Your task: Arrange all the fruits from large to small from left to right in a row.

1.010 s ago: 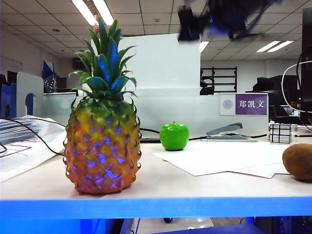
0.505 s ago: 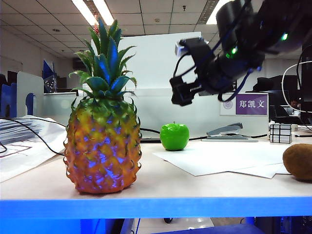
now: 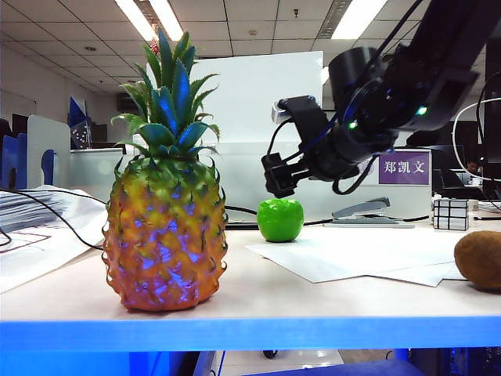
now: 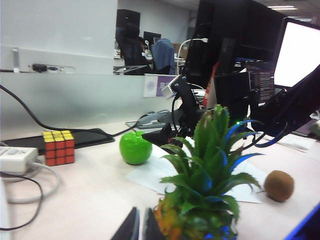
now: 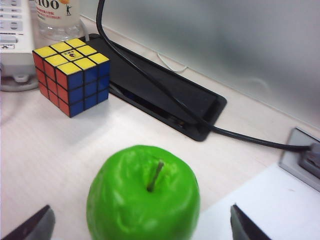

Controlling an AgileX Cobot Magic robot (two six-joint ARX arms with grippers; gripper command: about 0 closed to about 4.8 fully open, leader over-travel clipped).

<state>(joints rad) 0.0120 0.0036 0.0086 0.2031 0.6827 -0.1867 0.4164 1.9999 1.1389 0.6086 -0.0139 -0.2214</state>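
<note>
right gripper (image 5: 140, 225) gapes wide, empty, just above upright apple (image 5: 143, 195), stem skyward; left gripper (image 4: 138, 226) closed.

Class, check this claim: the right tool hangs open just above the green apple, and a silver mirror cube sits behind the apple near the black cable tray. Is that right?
One detail is wrong. The right tool does hang open above the green apple, but the cube behind it, near the black cable tray, is a coloured Rubik's cube, not a silver mirror cube. The right wrist view shows this.
</note>
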